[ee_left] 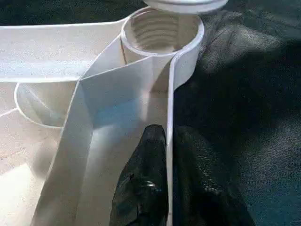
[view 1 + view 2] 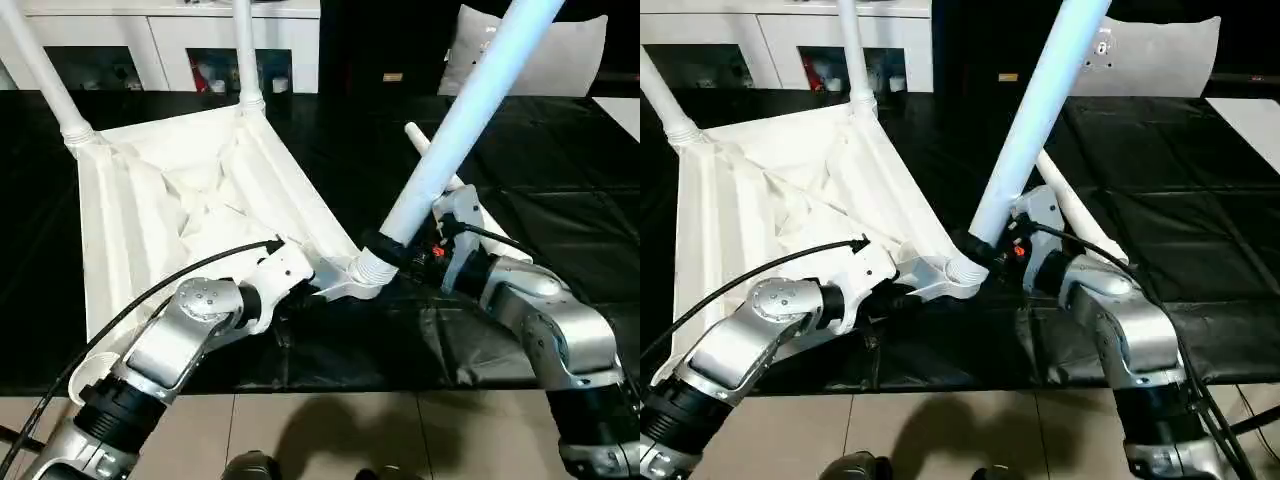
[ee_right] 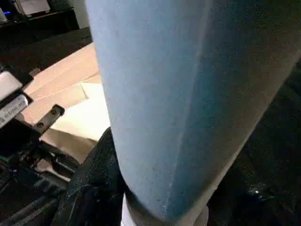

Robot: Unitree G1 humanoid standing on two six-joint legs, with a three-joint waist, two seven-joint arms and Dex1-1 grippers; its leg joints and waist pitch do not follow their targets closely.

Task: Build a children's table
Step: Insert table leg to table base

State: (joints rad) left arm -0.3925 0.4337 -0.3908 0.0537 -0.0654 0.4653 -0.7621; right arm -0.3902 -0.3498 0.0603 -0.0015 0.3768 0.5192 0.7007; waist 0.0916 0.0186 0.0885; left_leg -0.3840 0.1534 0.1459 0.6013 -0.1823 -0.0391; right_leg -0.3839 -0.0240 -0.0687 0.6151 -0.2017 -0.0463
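Both end effectors are working at the near corner of the upturned table top (image 2: 150, 215): the left end effector (image 1: 167, 155) is pinching its side rim just below the threaded corner socket (image 1: 162, 30), one finger either side. Beside it, the right end effector (image 2: 388, 252) is clamping a leg (image 2: 455, 130) leaning over that socket, all on black sheeting (image 2: 560, 170).

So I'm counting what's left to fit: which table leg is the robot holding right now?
The tilted leg at the near corner socket, gripped low by the right gripper. Two far-corner legs stand fitted; another lies loose on the black mat.
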